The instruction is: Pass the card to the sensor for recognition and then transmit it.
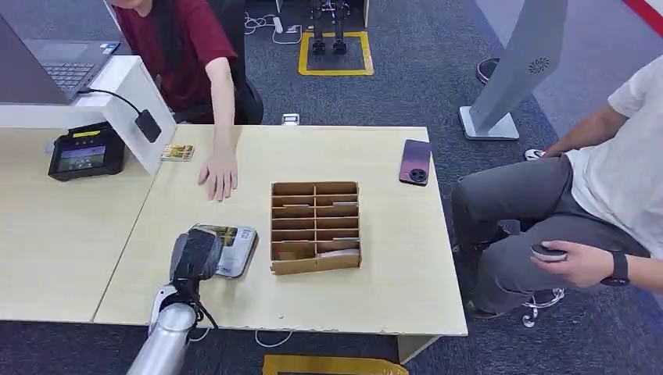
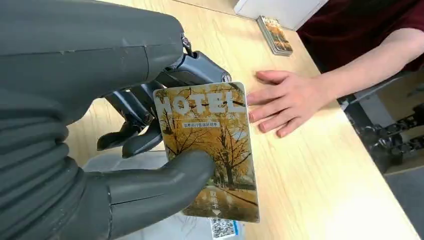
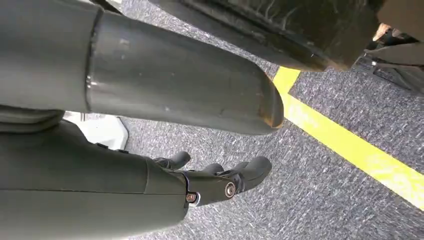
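Pinching the hotel card (image 2: 210, 150) between thumb and fingers (image 2: 135, 125), the left hand (image 1: 197, 254) sits lower left over the table (image 1: 391, 297), card held over the sensor (image 1: 84, 152). Right hand (image 3: 215, 182) hangs, fingers loosely apart, holding nothing.

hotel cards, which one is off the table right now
The hotel card pinched in the left hand; it shows a yellow tree print. The other cards lie stacked on the table beside the white stand.

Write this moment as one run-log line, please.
left hand: holds hotel card | right hand: empty, open | card reader: reached
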